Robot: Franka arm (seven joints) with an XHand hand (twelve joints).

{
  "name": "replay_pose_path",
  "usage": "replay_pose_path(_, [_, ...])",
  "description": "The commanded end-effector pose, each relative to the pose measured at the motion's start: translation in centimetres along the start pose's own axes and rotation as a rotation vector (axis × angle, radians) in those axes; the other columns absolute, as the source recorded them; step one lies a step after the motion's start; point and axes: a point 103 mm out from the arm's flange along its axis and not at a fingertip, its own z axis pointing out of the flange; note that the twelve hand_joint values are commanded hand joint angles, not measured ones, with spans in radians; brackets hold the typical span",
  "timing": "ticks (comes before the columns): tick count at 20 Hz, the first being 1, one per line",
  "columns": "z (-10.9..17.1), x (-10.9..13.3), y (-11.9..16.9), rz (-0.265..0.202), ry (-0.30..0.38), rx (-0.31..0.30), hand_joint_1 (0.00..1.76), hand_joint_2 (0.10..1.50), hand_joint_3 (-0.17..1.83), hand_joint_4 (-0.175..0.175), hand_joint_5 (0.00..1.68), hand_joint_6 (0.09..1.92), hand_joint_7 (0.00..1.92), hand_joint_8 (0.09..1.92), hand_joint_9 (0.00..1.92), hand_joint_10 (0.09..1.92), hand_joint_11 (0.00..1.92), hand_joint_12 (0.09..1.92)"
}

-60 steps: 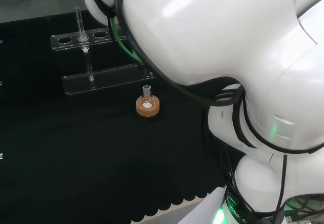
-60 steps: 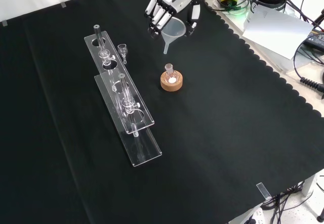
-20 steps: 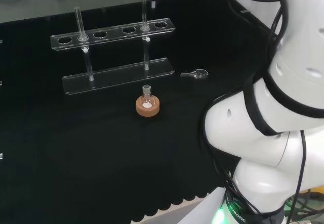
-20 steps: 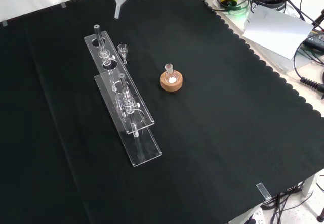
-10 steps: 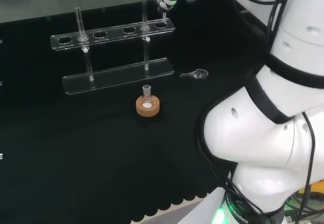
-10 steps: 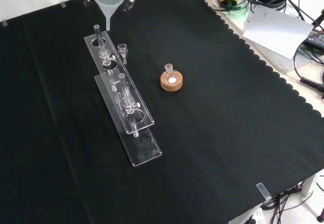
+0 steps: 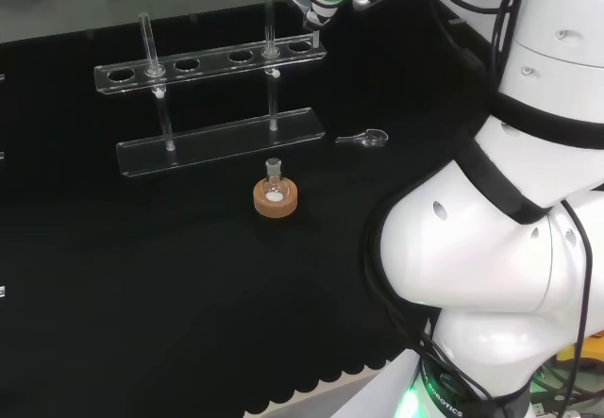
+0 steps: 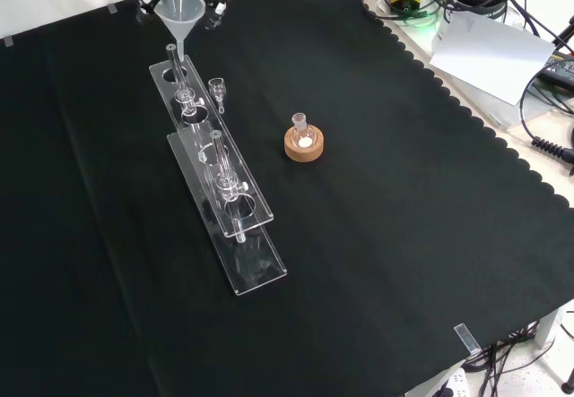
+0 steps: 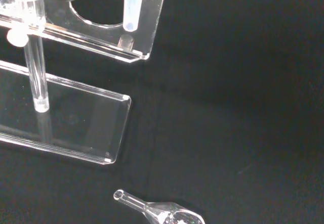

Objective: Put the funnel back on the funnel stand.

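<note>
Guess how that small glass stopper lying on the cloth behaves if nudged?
The stopper lies on its side with a round stem, so it would probably roll. It looks like thin clear glass, so likely light and fragile.

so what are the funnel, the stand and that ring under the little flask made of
Funnel: translucent whitish, matte, likely plastic. Stand: clear and glossy with flat plates and bright edges, probably acrylic, though glass is possible. Ring: tan and dull, looks like cork.
</note>
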Motion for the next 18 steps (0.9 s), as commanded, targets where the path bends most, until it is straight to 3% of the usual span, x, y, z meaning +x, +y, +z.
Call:
replay_pose_path(1, [0.06, -0.36, 0.74, 0.003, -0.001, -0.013, 0.81, 0.76, 0.6, 0.046, 0.76, 0.73, 0.61, 0.61, 0.99, 0.38, 0.69, 1.23])
replay_pose_path(18, [-0.73, 0.61, 1.51, -0.011, 0.001, -0.012, 0.81, 0.76, 0.6, 0.044, 0.76, 0.73, 0.61, 0.62, 0.98, 0.39, 0.69, 1.23])
